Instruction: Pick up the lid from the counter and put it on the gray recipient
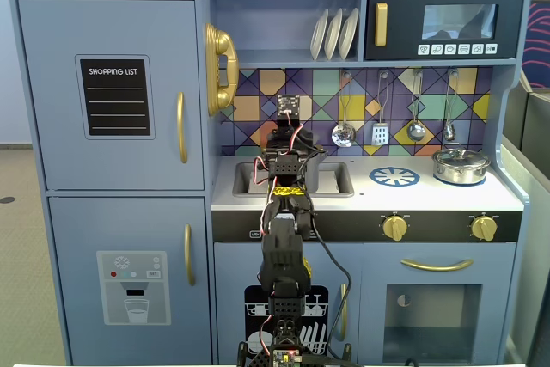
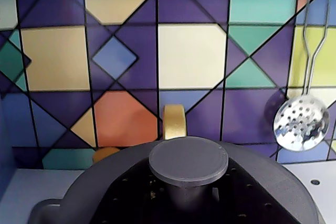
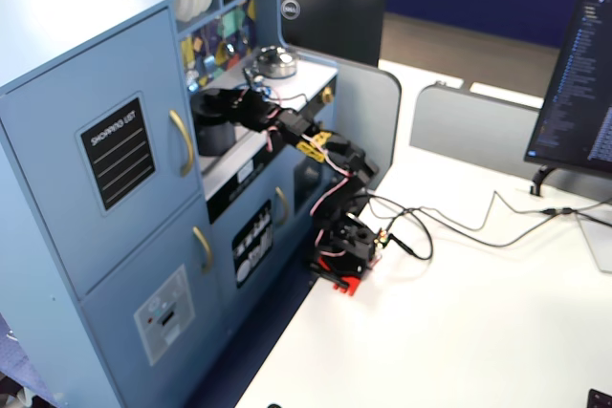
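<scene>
While jaw state cannot be told, the gripper (image 3: 212, 102) hovers over the matte dark-gray lid (image 2: 189, 159), round knob centered.

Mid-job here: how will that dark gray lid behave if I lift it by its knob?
The lid looks like rigid, matte plastic, so it is probably light and not very slippery. Its knob is a flat disc on a narrower stem, which a grip could likely catch under. Held only there, the wide lid may tilt.
</scene>
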Motion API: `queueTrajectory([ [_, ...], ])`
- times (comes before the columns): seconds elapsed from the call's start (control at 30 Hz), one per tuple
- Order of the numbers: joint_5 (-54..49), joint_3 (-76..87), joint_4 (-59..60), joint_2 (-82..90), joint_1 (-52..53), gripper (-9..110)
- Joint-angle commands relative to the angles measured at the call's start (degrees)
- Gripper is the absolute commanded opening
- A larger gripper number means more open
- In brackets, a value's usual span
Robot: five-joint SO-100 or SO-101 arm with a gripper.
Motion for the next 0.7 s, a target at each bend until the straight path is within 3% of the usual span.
queueTrajectory([
  [0.0, -0.26, -0.97, -3.52, -1.23, -0.35, 0],
  [0.67, 0.62, 0.18, -5.45, -4.48, 0.18, 0],
])
